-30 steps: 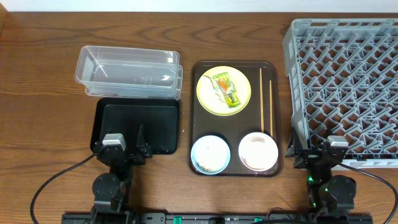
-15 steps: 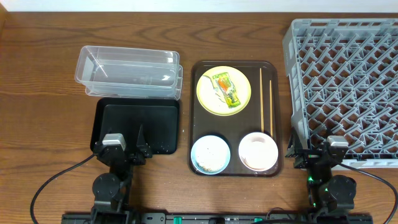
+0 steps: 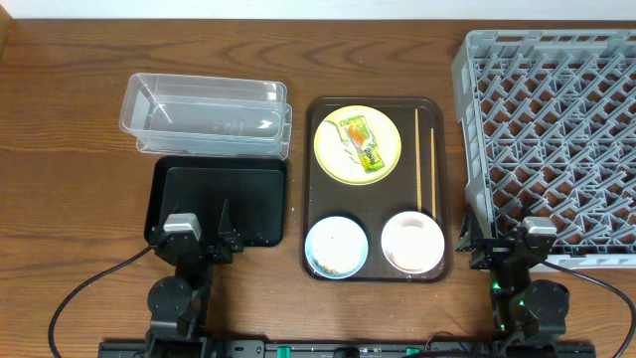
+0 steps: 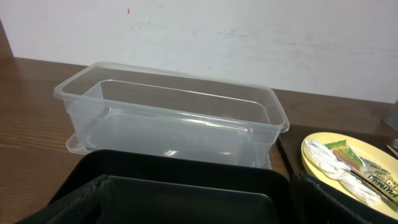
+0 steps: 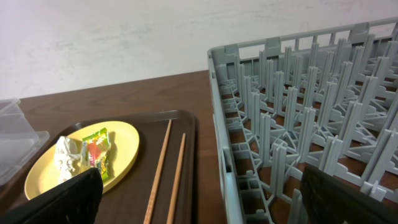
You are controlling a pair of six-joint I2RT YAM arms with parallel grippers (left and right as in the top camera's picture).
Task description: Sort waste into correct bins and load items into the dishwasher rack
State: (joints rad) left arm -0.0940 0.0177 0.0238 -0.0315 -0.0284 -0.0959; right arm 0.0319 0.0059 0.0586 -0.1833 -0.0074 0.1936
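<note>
Two grippers sit parked at the table's near edge, and across the last second nothing has shifted: no arm has moved and every object lies where it did, so by this evidence the sorting has not begun.

The left gripper (image 3: 204,242) hovers over the near end of the black tray (image 3: 219,194), its fingers spread wide and holding nothing. The right gripper (image 3: 512,246), likewise spread and empty, waits at the near left corner of the grey rack (image 3: 556,119).

The wrapper (image 3: 362,142) lies on the yellow plate (image 3: 333,149) at the far end of the brown serving tray (image 3: 320,204), with the chopsticks (image 3: 425,164) just beside the plate. The blue bowl (image 3: 332,247) and pinkish bowl (image 3: 412,242) sit at the near end. The clear tub (image 3: 149,109) stands empty beyond the black tray
</note>
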